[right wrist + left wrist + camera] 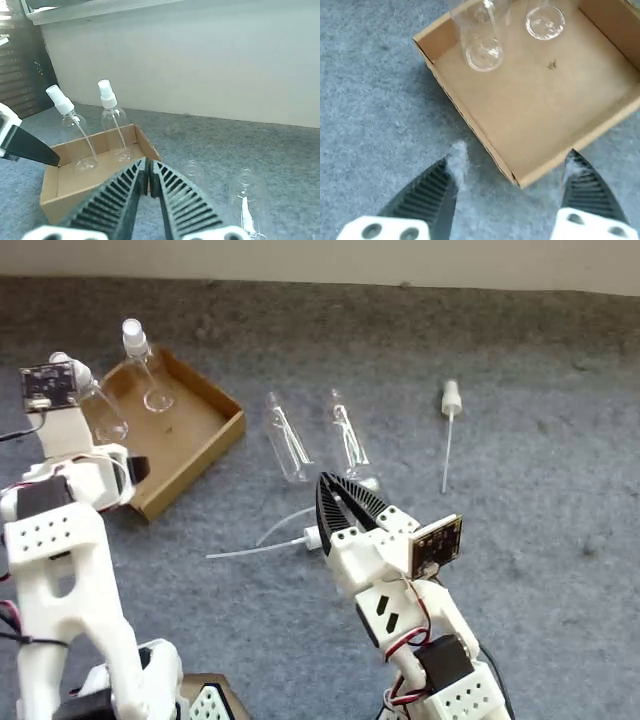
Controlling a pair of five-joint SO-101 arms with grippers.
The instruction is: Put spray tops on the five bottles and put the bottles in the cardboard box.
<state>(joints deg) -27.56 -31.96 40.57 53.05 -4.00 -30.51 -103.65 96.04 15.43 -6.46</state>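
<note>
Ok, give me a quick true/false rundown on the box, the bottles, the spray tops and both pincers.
1. Two capped bottles stand in the cardboard box. True.
2. The left pincer is shut on a bottle. False: it is open and empty, above a corner of the box.
3. Two more bottles lie on the carpet outside the box. True.
4. Every spray top is on a bottle. False: a loose spray top lies on the carpet, apart from the bottles.
5. The right pincer is wide open. False: it is shut.
</note>
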